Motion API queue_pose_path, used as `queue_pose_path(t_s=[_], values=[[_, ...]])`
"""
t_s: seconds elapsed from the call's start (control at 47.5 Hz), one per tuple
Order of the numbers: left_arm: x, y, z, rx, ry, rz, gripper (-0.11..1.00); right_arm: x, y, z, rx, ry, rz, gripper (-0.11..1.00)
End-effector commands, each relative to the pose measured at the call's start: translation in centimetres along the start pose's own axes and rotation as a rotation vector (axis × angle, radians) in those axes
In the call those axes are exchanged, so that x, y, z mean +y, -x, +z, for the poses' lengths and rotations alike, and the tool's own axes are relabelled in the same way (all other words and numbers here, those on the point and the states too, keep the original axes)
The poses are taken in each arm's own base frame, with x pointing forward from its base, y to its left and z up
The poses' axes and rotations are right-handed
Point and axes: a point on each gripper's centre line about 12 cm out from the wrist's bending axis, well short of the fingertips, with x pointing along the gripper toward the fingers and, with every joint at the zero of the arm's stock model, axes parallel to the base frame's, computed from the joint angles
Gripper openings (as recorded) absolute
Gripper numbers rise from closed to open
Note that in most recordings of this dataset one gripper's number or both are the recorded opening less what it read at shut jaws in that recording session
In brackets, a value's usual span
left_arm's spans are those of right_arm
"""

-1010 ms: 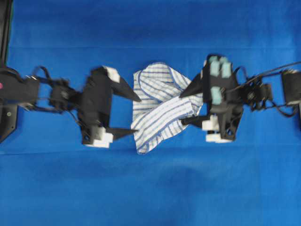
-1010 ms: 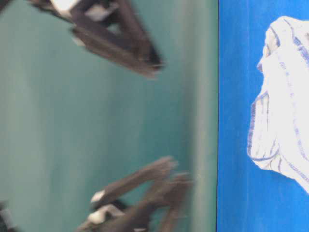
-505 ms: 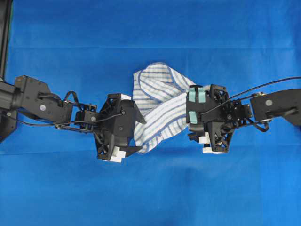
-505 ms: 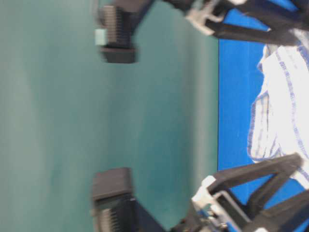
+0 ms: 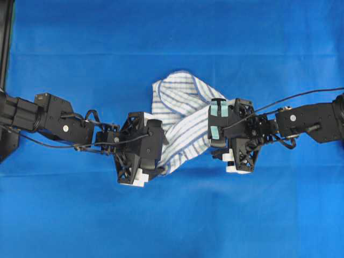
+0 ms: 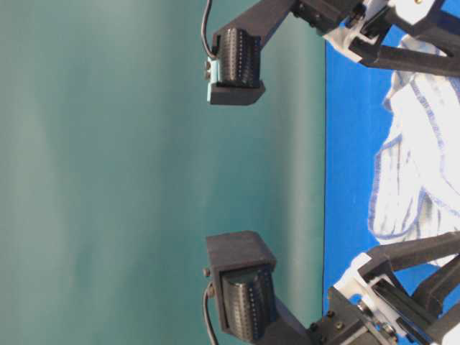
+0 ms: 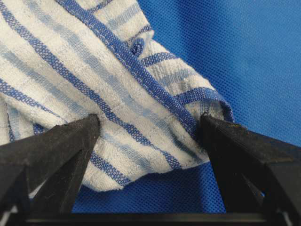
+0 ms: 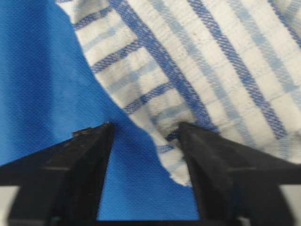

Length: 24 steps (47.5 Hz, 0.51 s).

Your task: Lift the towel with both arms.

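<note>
Lying crumpled near the middle of the blue sheet [image 5: 172, 226] that covers the bench, the towel [image 5: 180, 115] is a small white cloth crossed by thin blue and paler grey-blue stripes, with a darker blue stitched hem running along its edge. It is bunched and folded over itself, one rounded loop toward the top of the overhead view and a narrower tail reaching down to the lower left.

The left pincer [image 7: 149, 128] stands with its black wedge fingers apart, one fingertip on each side of a hemmed corner of the towel; the cloth lies between them and touches both tips in the left wrist view. The right pincer [image 8: 145, 131] also stands apart, one finger [image 8: 84, 155] over bare blue sheet and the other at the towel's edge, with a small corner of cloth in the gap. From overhead the two arms meet the towel from opposite sides, the right one carrying pale teal tape patches [image 5: 216, 115].
</note>
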Motion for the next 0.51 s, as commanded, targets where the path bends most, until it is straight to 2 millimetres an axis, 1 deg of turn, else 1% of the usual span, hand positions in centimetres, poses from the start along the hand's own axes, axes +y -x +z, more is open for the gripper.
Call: queue_pose_path(t_s=[0.0,0.021,0.063,0.126,0.189,0.295,0.337,0.442,0.484], values=[[0.0,0.1,0.9,-0.011,0.003,0.0,0.89,-0.5,0.2,0.9,-0.028,-0.014,-0.005,0.57],[0.0,0.1,0.9,-0.006,0.003,0.0,0.86,-0.5,0.2,0.9,-0.028,-0.015,-0.005,0.53],[0.0,0.1,0.8,0.014,0.003,-0.001,0.78,-0.7,0.2,1.0,-0.032,-0.019,-0.007,0.41],[-0.1,0.2,0.7,0.037,0.002,-0.004,0.6,-0.7,0.4,1.1,-0.035,-0.018,-0.008,0.21],[0.0,0.3,0.8,0.049,0.003,-0.003,0.39,-0.8,0.5,1.2,-0.038,-0.021,-0.009,0.04],[0.1,0.7,1.4,0.044,0.004,-0.002,0.12,-0.7,1.0,1.6,-0.055,-0.024,-0.007,0.02],[0.1,0.9,1.8,0.035,0.002,-0.002,0.06,-0.7,1.3,1.8,-0.064,-0.024,-0.005,0.02],[0.5,2.2,3.3,0.015,0.008,0.003,0.05,-0.5,2.3,2.6,-0.099,-0.028,0.0,0.02],[0.6,2.9,4.0,0.009,0.011,0.005,0.05,-0.4,3.3,3.5,-0.128,-0.033,0.003,0.02]])
